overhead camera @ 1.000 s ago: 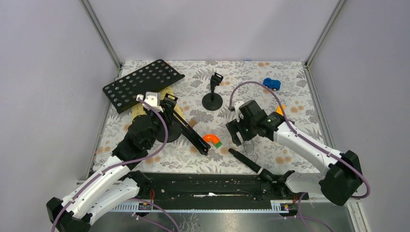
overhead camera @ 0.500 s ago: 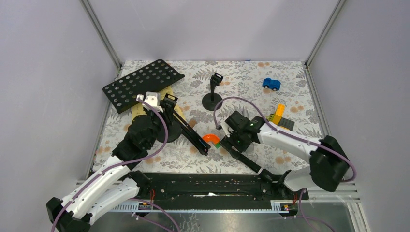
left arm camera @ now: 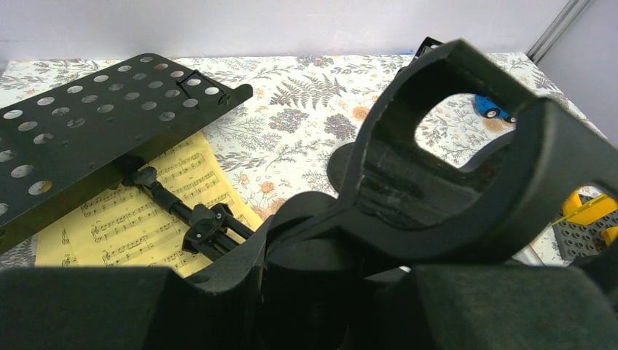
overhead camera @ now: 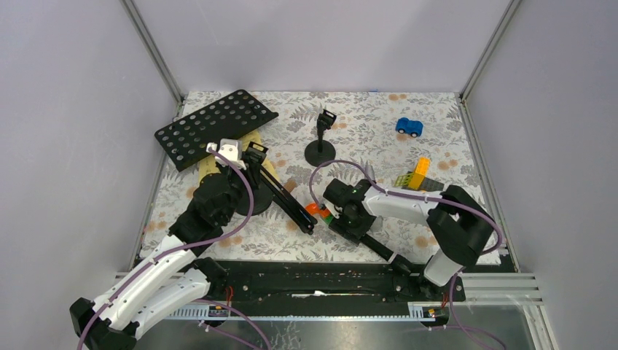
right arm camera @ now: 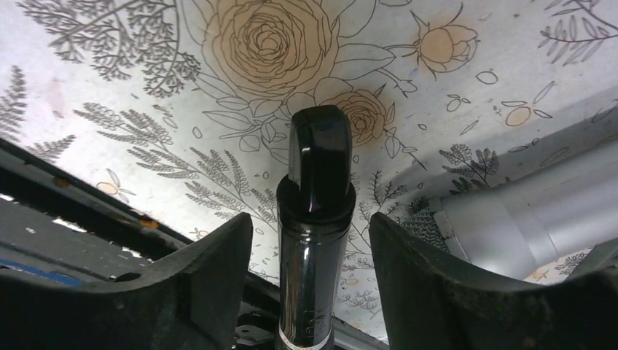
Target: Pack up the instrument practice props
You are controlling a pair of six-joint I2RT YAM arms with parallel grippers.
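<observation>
On the table [overhead camera: 437, 109], left fingers [left arm camera: 503, 306] grip one of two mic holders [left arm camera: 379, 168] [overhead camera: 320, 152]; right fingers [right arm camera: 211, 284] open astride black microphone [right arm camera: 315, 211].

We see the black perforated music rack [overhead camera: 215, 125] lying tilted at the surface's far left, its stem stretching toward the middle. The yellow sheet-music pages [left arm camera: 138, 211] lie flat beneath it. The far mic holder [overhead camera: 321, 142] stands upright on its round base. The near mic holder [left arm camera: 452, 153], U-shaped clip up, is clamped in the left gripper [left arm camera: 313, 299]. The glossy black microphone [right arm camera: 315, 219] lies near the front edge between the right gripper's [right arm camera: 313, 248] parted fingers. The silver microphone [right arm camera: 510, 211] lies just beside it.
</observation>
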